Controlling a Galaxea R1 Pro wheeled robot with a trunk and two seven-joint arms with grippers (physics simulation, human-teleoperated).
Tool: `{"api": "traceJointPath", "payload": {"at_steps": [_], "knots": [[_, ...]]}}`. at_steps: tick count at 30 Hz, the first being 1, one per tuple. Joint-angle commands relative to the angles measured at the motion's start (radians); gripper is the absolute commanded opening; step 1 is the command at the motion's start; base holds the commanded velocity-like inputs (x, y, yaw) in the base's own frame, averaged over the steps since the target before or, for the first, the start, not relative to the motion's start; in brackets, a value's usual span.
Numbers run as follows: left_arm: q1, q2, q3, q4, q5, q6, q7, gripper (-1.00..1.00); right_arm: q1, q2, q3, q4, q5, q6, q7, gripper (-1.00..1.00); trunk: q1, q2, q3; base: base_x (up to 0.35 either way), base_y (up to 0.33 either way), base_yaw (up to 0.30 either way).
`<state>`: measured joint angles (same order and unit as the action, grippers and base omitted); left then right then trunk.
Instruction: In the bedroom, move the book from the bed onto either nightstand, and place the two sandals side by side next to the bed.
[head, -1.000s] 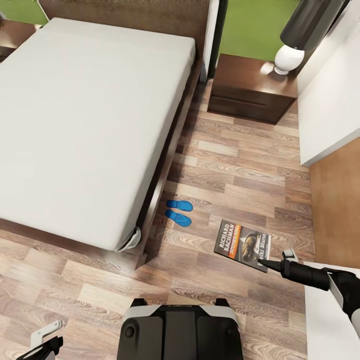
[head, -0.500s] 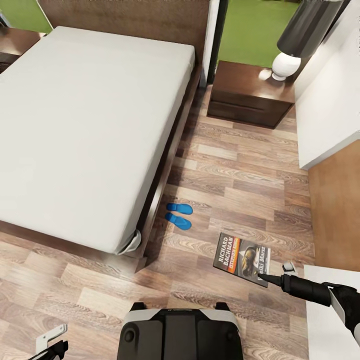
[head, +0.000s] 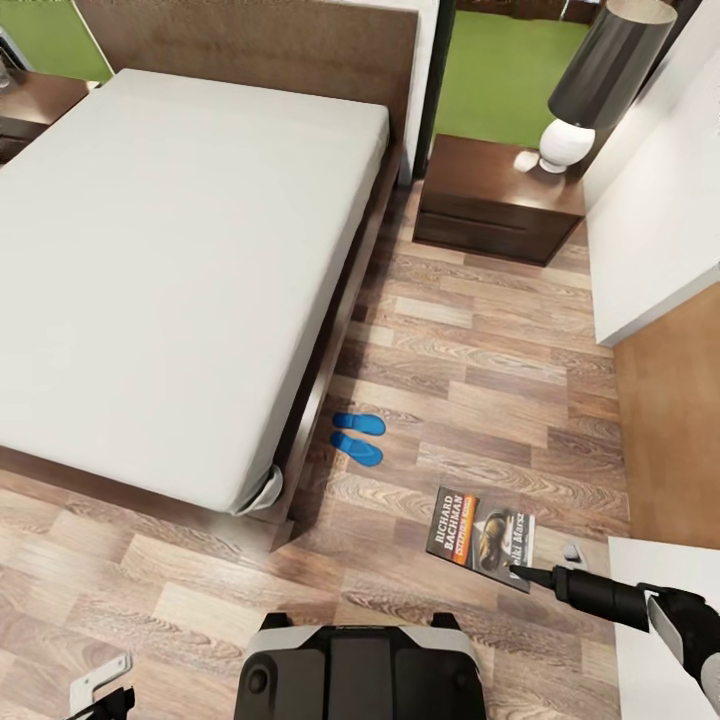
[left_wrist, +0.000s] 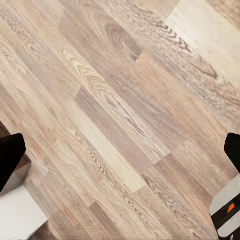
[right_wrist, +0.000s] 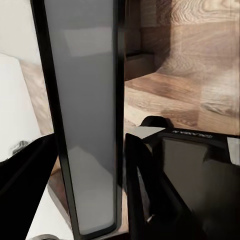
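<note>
The book (head: 482, 525), a thin dark paperback with an orange band and white lettering, was clamped at its corner between the right pincer's (head: 520, 572) fingertips. Beyond the pincer, nearer the bed (head: 150, 250), the two blue sandals (head: 358, 436) lay side by side. The nightstand (head: 497, 198) stood far ahead.

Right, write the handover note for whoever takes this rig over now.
Right pincer: shut on the book, held by its edge above the floor.
Left pincer: open, holding nothing, over bare floor.
Sandals: side by side on the floor beside the bed; that part looks done.
Left to do: carry the book to the nightstand by the lamp and set it on top.
</note>
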<state>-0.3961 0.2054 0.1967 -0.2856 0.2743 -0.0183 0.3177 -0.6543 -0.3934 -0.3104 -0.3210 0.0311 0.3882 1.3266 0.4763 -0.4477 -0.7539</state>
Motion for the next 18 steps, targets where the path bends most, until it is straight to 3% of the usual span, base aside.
{"api": "traceJointPath", "payload": {"at_steps": [1,8,18], "knots": [[0.006,0.000,-0.003,-0.001,0.011,-0.002,0.003,1.00,0.000,0.001,-0.007,0.005,0.002,0.002,-0.012,-1.00,0.001,-0.001,0.001,0.000,0.000,0.000],[0.037,0.001,-0.002,0.000,0.013,-0.004,0.003,1.00,0.001,0.004,-0.007,0.037,-0.002,-0.078,-0.087,-1.00,0.001,-0.001,0.012,0.000,0.000,0.000],[0.074,-0.001,-0.003,0.022,0.008,-0.013,0.002,1.00,0.001,0.005,-0.007,0.048,-0.003,-0.106,-0.163,-1.00,0.001,-0.001,0.028,0.000,0.000,0.000]]}}
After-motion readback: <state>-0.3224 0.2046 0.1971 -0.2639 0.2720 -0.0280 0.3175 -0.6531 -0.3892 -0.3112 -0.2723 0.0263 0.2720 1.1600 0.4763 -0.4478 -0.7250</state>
